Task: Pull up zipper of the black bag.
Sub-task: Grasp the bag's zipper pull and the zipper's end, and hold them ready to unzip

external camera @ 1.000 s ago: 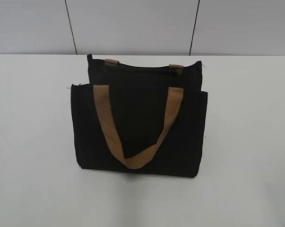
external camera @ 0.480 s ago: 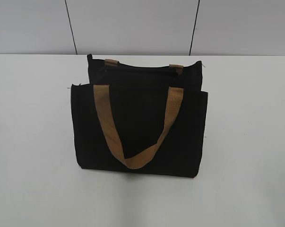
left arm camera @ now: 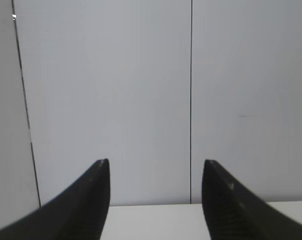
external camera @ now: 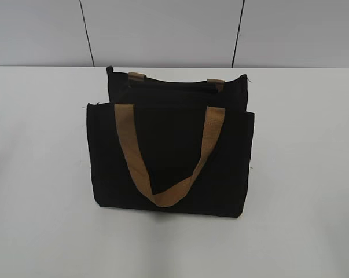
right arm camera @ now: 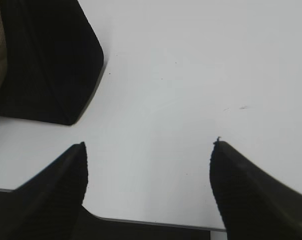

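Item: right gripper (right arm camera: 146, 150). Fingers (right arm camera: 55, 190) spread apart, holding nothing, low over the near right part of the white surface (right arm camera: 191, 75); a bag corner shows just ahead and to its left.

Item: black bag (external camera: 169, 156). Stands upright at the middle of the surface, well clear of all edges. Front tan handle (external camera: 162, 162) hangs down over the front panel.

Item: zipper (external camera: 174, 87). Runs along the top edge between the rear handle (external camera: 177, 78) ends; pull tab too small to locate.

Item: left gripper (left arm camera: 156, 165). Fingers spread apart, empty, raised and facing the far wall (left arm camera: 115, 90).

Handling note, as judgement: approach not begun. One gripper should pin the bag's top edge near one end, the other find the tab first, then draw it straight along the zip line.
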